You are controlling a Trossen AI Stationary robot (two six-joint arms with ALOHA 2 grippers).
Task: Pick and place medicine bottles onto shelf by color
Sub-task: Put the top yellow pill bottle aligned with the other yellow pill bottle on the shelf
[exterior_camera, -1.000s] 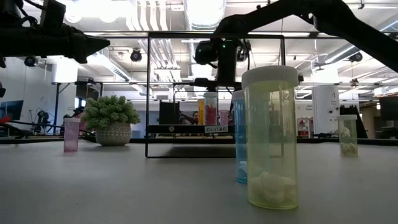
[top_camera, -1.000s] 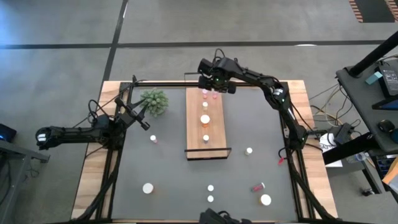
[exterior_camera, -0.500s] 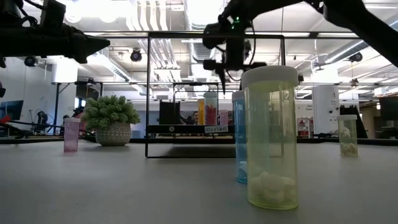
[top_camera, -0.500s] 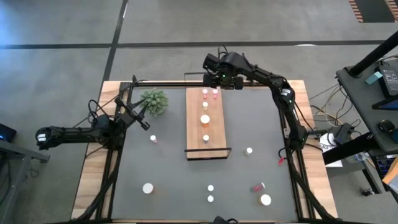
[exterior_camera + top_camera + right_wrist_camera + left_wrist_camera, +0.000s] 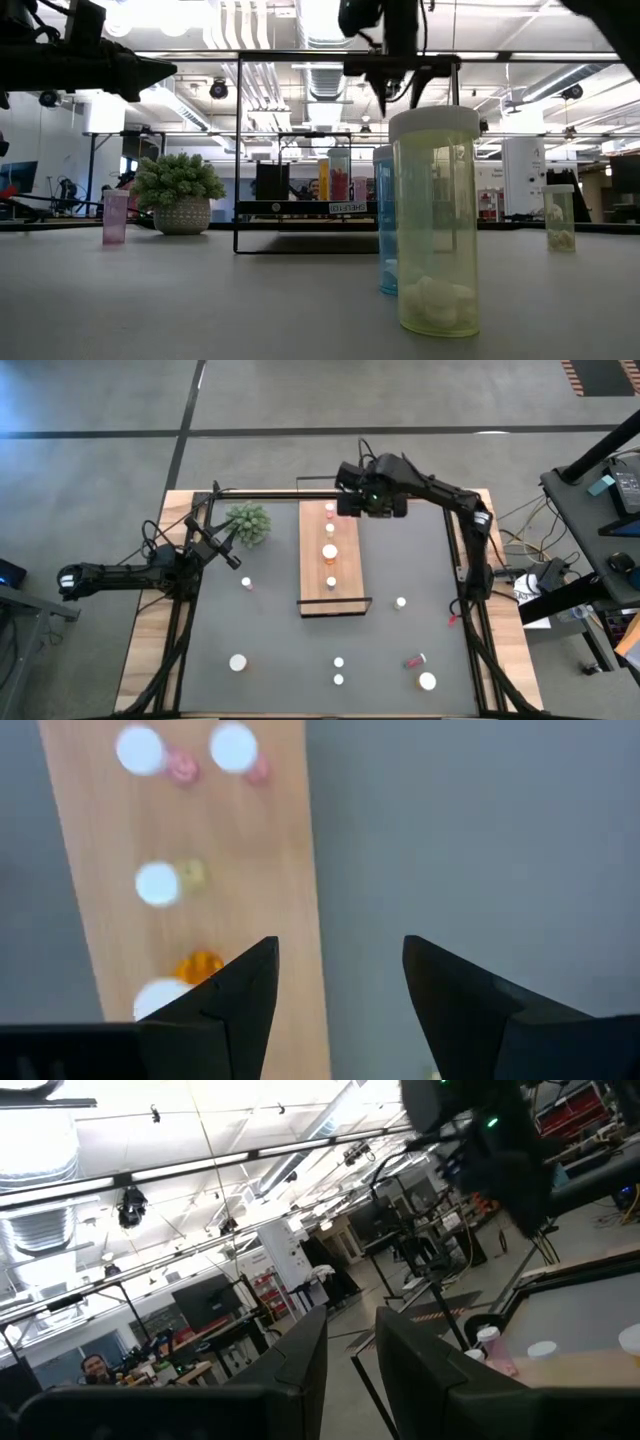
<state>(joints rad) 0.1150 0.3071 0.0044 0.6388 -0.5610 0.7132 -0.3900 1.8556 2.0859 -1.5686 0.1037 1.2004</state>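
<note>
- right gripper [image 5: 372,500] empty, fingers apart, just beside shelf [image 5: 331,595] far end
- left gripper [image 5: 232,556] slightly open, empty, by plant [image 5: 248,521]
- nearest loose bottle [image 5: 400,602] upright, right of shelf: right arm closer

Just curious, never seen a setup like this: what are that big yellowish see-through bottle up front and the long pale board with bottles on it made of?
The yellowish bottle looks like clear tinted plastic, glossy, since the tablets inside show through; its white cap seems opaque plastic. The long board looks like light, matte wood, though laminate is possible.

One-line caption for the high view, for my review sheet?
Right gripper, open and empty, hovers beside the shelf holding bottles; left gripper waits near the plant.
</note>
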